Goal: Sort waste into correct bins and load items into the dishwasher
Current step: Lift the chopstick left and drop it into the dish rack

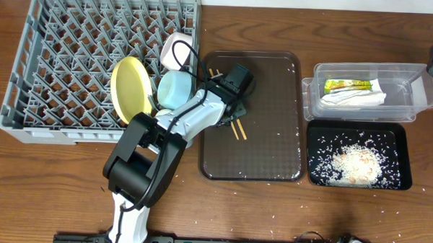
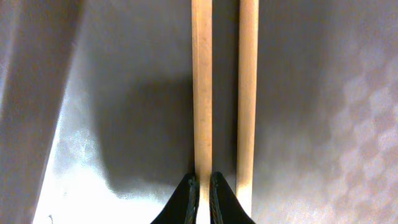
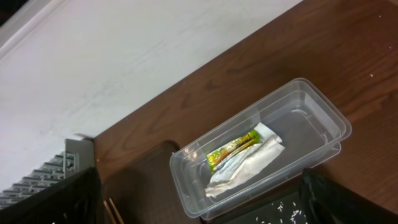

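Chopsticks (image 2: 202, 81) run straight ahead of the left end effector (image 2: 202, 188), clenched on one; right end effector (image 3: 199, 208), released, sits far off.

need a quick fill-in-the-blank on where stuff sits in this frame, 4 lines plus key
1. The snack wrapper and crumpled paper lie in the clear ___.
2. The black tray holds loose ___.
3. The chopsticks lie on the ___ serving tray.
4. The yellow plate stands in the dish rack beside the light blue ___.

Missing words: tub; rice; brown; bowl.
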`<state>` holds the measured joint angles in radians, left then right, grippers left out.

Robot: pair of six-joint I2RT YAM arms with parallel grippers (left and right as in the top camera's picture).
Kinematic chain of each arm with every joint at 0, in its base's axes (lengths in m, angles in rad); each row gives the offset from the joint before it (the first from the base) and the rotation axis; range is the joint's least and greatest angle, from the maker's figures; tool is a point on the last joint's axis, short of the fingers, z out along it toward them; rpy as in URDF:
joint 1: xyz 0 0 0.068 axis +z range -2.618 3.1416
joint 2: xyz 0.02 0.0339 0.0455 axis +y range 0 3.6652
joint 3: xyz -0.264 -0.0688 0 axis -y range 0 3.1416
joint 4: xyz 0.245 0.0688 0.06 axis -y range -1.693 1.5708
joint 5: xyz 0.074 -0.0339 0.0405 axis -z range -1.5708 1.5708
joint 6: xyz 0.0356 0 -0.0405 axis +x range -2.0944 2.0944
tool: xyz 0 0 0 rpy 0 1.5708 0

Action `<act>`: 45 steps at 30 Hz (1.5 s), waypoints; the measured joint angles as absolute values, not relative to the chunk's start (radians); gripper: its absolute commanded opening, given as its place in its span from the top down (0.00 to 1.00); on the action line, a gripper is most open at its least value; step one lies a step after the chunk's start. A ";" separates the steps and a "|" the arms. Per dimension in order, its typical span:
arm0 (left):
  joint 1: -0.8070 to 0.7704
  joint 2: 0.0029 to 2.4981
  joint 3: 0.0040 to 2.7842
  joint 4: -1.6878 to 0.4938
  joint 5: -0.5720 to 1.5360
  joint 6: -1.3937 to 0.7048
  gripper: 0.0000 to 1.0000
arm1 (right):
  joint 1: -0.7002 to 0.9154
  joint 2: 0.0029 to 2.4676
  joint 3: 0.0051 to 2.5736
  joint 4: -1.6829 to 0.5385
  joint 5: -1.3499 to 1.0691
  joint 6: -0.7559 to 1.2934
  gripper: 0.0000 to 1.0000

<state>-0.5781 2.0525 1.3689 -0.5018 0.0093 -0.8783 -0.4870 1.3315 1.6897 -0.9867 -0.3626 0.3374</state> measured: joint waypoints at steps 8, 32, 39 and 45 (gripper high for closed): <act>-0.578 1.949 1.376 -0.630 0.057 -0.616 0.92 | -0.487 1.332 1.690 -0.987 -0.363 0.337 0.01; -0.191 1.679 1.386 -0.291 -0.248 -0.023 0.93 | -0.487 1.332 1.690 -0.987 -0.363 0.337 0.01; -0.150 1.818 1.387 -0.125 -0.287 0.065 0.92 | -0.487 1.332 1.690 -0.987 -0.363 0.337 0.01; -0.150 1.876 1.387 -0.120 -0.307 0.083 0.78 | -0.487 1.332 1.690 -0.987 -0.363 0.337 0.01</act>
